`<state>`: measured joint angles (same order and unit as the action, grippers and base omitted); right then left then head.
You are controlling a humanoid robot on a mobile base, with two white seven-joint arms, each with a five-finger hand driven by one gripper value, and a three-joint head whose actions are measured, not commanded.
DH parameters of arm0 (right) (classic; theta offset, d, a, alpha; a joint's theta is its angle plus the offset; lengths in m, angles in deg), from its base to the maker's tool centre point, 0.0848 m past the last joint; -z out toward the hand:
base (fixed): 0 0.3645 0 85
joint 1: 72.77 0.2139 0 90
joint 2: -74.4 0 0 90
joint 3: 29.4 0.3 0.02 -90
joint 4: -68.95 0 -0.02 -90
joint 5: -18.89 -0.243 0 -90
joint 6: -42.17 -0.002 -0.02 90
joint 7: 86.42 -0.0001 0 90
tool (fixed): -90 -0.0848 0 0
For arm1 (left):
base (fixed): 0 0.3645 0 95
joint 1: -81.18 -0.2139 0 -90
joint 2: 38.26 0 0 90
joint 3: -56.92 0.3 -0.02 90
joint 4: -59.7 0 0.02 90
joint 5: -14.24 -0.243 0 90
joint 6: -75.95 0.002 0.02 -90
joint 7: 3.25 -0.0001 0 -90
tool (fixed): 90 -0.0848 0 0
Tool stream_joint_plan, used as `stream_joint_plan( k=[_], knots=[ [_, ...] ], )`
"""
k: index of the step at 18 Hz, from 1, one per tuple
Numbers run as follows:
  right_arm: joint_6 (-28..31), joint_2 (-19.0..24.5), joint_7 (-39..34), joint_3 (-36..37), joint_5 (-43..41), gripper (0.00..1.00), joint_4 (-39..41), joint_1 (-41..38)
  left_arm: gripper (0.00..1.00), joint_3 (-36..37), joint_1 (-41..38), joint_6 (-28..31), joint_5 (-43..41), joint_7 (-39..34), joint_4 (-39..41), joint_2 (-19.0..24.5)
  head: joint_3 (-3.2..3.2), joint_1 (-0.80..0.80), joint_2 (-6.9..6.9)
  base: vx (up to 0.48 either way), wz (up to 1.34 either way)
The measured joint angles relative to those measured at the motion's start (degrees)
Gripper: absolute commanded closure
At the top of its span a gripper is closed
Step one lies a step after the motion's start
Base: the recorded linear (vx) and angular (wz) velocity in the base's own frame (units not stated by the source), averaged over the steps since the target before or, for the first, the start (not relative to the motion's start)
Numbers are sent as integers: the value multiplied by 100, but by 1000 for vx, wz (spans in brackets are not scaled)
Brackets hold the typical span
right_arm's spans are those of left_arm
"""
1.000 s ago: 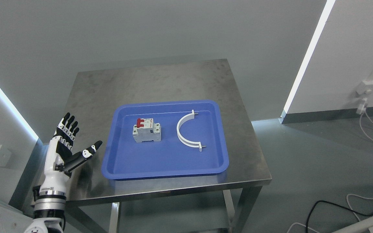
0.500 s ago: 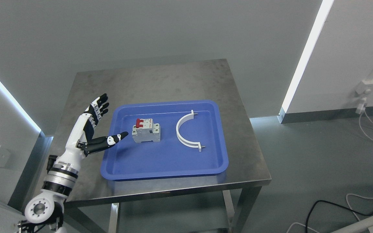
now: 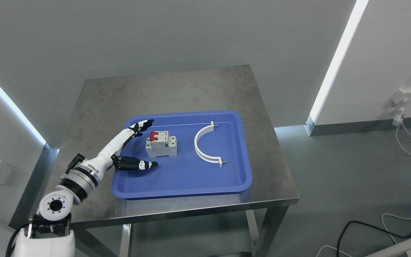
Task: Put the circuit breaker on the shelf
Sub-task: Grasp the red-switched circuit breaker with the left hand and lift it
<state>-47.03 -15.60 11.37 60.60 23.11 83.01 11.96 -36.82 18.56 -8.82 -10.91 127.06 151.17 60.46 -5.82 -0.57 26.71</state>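
A grey circuit breaker with red switches stands in the left half of a blue tray on a steel table. My left hand reaches in from the lower left and is open just left of the breaker. Its fingers stretch past the breaker's far left side, and the thumb lies in front of it. I see a gap between the hand and the breaker. The right arm is out of view.
A white half-ring clamp lies in the tray to the right of the breaker. The steel table has a lower shelf, partly seen beneath its front edge. Cables lie on the floor at the right.
My left hand has moved right and forward from beside the table to over the tray, now flanking the breaker's left side. The breaker and clamp have not moved.
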Motion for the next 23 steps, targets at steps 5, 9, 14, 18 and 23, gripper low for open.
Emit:
stream_joint_plan(
  k=[5,9,14,18,23],
  knots=[
    [0,0,0,0,0,0,0,0,42,140,292,165,-368,199,-146,65,0,0,0,0,0],
    [0,0,0,0,0,0,0,1,67,212,424,202,-483,246,-282,61,0,0,0,-13,0],
    [0,0,0,0,0,0,0,1,91,238,488,-445,-533,259,-455,-44,0,0,0,-3,0],
    [0,0,0,0,0,0,0,1,89,-140,655,-790,-240,208,-537,-293,0,0,0,-6,0],
    [0,0,0,0,0,0,0,0,86,-809,764,-1602,932,-555,-595,-511,0,0,0,-45,-4]
  ],
)
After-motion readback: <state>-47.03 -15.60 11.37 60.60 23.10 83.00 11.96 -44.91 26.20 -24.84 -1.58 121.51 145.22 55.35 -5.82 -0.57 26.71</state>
